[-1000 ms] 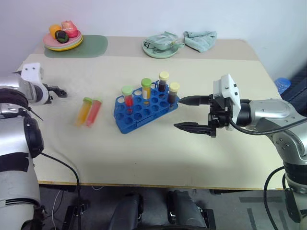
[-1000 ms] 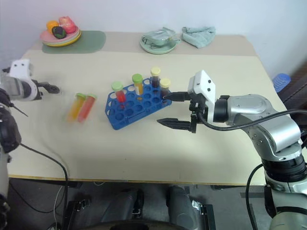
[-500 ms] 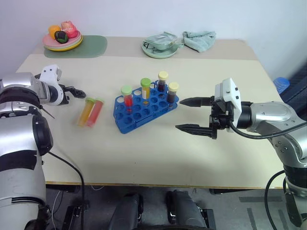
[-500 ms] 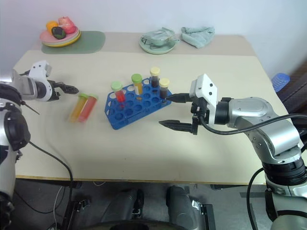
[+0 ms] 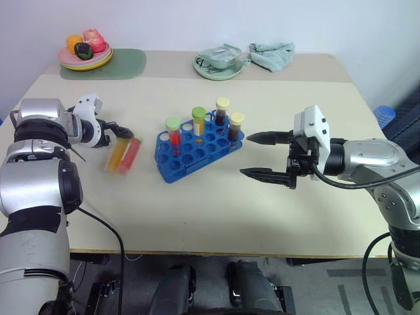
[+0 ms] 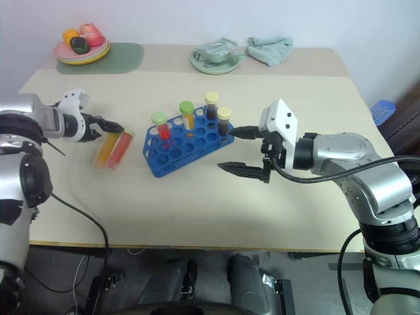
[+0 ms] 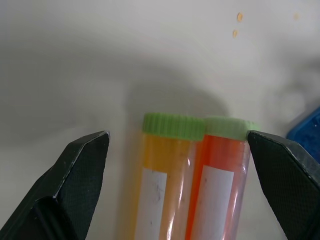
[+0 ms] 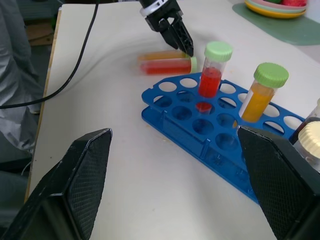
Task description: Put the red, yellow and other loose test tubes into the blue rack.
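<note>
Four capped tubes are already seated upright in the blue rack: a red-filled one with a green cap, a yellow-filled one with a green cap, and two dark ones with yellow caps along the rack's far right end. Most of the rack's holes are seen unfilled.

Two loose tubes are left lying flat on the table, just left of the rack and apart from it: an orange-yellow tube and a red tube, side by side and touching. Their long axes run roughly parallel to each other, with the green caps at the far end, toward the back of the table, and the bottoms toward the near edge.

The left gripper is held at the cap end of this pair, left of the rack; its fingers are spread wide to either side of both caps and nothing is held. The right gripper is held just right of the rack, its fingers parted and empty.

By this reading, two tubes are yet to be racked.
</note>
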